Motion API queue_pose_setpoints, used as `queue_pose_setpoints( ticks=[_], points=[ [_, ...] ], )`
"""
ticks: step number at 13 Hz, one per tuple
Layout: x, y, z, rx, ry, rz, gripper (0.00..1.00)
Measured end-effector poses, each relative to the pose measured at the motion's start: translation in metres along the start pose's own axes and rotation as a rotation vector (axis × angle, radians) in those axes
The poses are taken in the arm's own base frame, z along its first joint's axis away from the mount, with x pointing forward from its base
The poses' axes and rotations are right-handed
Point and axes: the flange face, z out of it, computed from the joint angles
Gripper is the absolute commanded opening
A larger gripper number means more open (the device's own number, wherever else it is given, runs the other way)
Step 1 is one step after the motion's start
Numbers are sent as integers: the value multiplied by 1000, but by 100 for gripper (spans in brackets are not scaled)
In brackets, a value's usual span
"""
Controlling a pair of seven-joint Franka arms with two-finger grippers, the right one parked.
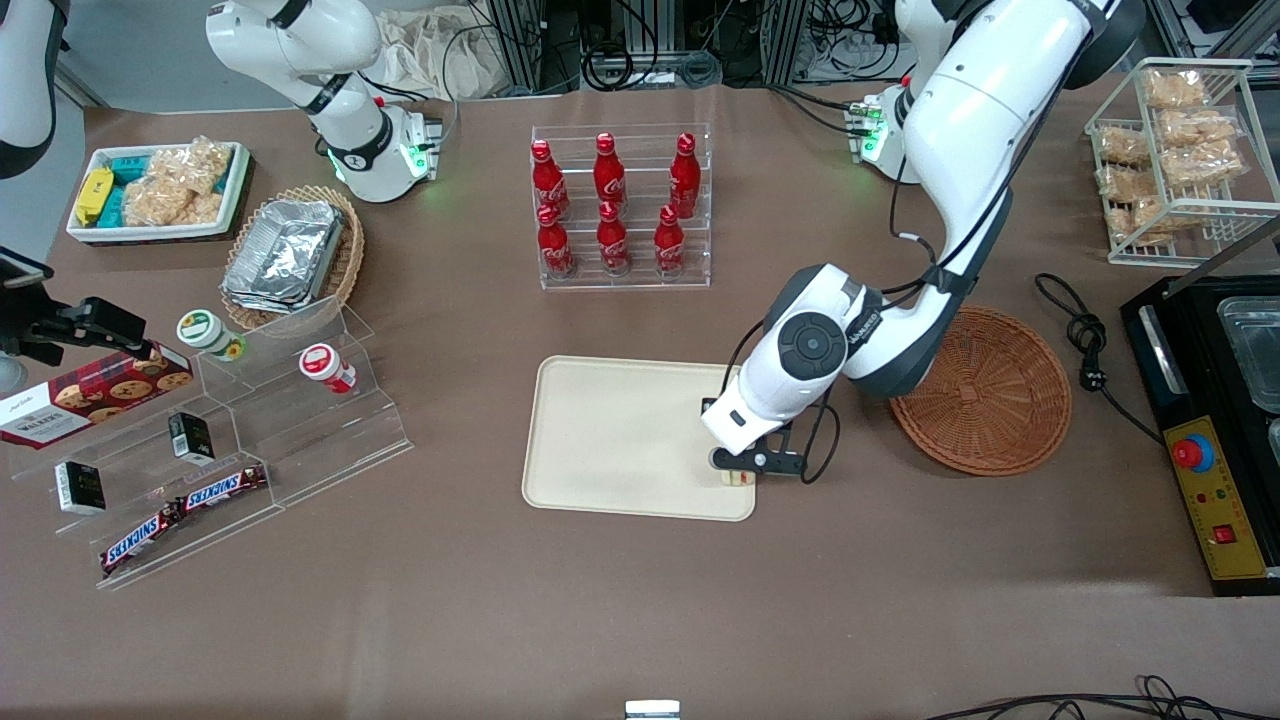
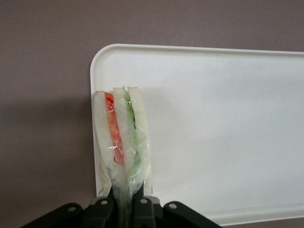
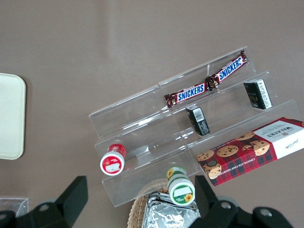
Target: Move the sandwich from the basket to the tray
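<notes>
The gripper (image 1: 741,470) is clamping the sandwich (image 2: 124,142), which is hanging over the tray (image 1: 620,440) corner nearest the basket (image 1: 985,390).

brown table (image 1: 600,620) with tray (image 1: 610,440), basket (image 1: 985,405), bottle rack (image 1: 620,210), snack stand (image 1: 215,470)

Gripper (image 1: 741,472) holds sandwich (image 2: 124,137) over tray (image 1: 620,440) corner nearest basket (image 1: 985,390)
</notes>
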Motion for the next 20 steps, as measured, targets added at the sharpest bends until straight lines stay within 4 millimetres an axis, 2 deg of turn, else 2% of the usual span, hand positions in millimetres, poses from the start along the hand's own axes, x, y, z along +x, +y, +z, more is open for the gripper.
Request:
queue_pose_setpoints(
  ticks=[4,6,7,8,11,13,15,16,18,20],
  points=[
    [0,1,11,-10,1,-6,26],
    [0,2,11,-10,1,-7,43],
    [0,2,11,-10,1,-10,61],
    [-1,2,11,-10,-1,-26,98],
    [0,2,6,10,-25,-135,99],
    [4,-1,-11,51,-68,-162,99],
    [13,-8,-47,84,-96,-184,99],
    [18,-19,-71,102,-111,-189,99],
    [20,-47,-120,128,-159,-136,98],
    [12,-79,-173,156,-208,-41,99]
  ],
)
